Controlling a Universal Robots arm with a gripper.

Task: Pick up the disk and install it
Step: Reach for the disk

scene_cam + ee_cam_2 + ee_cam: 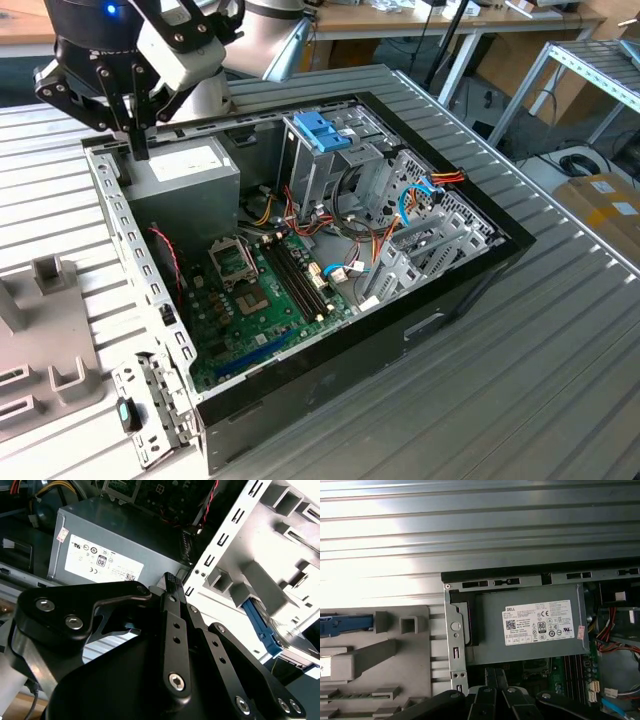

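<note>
Open computer case (pixel 400 345) holding a grey power supply (pixel 190 172), motherboard (pixel 262 300) and drive cage (pixel 300 172). The gripper (pixel 138 146), fingers pressed together and empty, hovers above the supply. The disk (pixel 261 626) rests in the grey fixture (pixel 260 580) beside the case.

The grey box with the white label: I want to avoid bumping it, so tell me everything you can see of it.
The grey box is a plain metal block lying flat in a corner of the open computer case, its white printed label facing up. Coloured wires emerge at one end. The gripper hangs above its other end, by the case wall; whether they touch cannot be told.
</note>
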